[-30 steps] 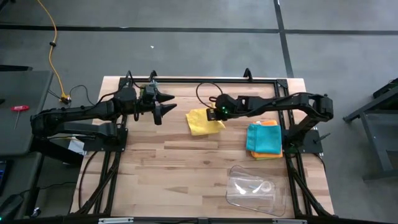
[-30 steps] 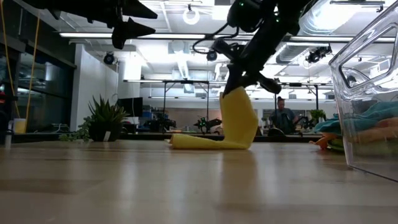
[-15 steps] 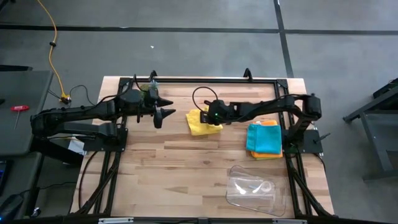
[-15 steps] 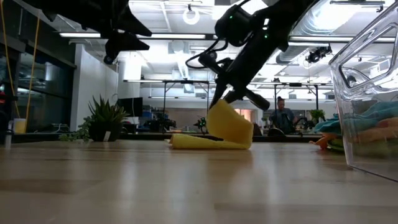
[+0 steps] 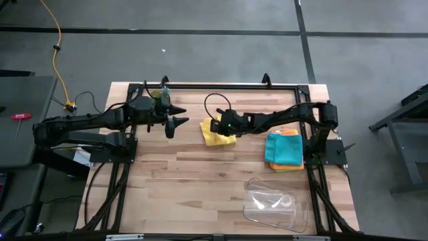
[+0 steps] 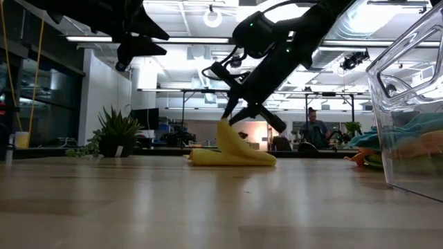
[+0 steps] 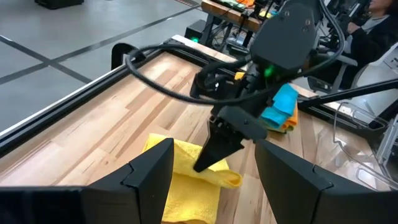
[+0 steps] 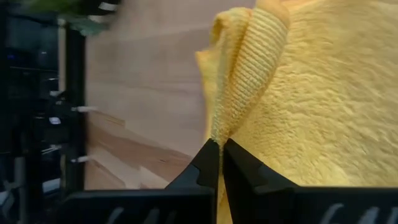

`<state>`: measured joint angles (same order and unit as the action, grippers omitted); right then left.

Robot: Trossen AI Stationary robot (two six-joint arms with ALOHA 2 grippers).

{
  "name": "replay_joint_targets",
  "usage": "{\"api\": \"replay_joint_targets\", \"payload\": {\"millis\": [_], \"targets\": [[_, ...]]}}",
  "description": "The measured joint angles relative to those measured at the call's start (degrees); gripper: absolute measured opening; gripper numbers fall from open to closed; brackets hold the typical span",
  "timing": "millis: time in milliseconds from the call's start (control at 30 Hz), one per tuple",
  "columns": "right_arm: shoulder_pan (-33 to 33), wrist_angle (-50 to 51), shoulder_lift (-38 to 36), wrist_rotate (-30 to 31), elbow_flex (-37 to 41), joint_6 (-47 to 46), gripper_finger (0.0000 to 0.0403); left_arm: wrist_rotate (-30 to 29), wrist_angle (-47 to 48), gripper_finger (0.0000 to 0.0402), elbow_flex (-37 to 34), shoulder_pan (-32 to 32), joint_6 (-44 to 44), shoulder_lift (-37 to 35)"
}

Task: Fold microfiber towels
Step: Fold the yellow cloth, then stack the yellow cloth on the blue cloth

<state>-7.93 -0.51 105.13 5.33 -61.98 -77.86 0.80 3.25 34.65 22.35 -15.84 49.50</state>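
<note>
Right gripper, pinching the yellow towel's edge, should lay it flush across; left gripper waits wide.

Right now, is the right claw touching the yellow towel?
Touching. The right wrist view shows the right claw shut on the yellow towel's edge; the low view agrees.

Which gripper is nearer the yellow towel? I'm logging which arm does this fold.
Right. The right gripper pinches the yellow towel at its edge; the left gripper hovers open, apart, off to its side.
</note>
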Motion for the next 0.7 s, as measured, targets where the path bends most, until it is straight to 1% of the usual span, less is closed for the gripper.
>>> {"api": "replay_joint_targets", "payload": {"millis": [267, 367, 467, 600, 700], "targets": [[0.5, -0.22, 0.96, 0.6, 0.0, -0.75, 0.0, 0.0, -0.02, 0.0216, 0.0, 0.0, 0.0, 0.0], [0.49, -1.04, 1.16, 0.35, 0.0, -0.7, 0.0009, 0.0, -0.02, 0.0216, 0.0, 0.0, 0.0, 0.0], [0.45, -2.06, 1.08, 0.33, 0.0, 0.33, 0.0042, 0.0, -0.02, 0.0216, 0.0, 0.0, -0.02, 0.0], [-0.27, -5.44, 1.06, 0.24, 0.0, 1.17, 0.0111, 0.0, -0.02, 0.0216, 0.0, 0.0, -0.02, 0.0], [-1.3, -6.21, 1.0, -0.08, 0.0, 4.27, 0.0162, 0.02, -0.02, 0.0216, 0.0, 0.0, -0.02, 0.0]]}}
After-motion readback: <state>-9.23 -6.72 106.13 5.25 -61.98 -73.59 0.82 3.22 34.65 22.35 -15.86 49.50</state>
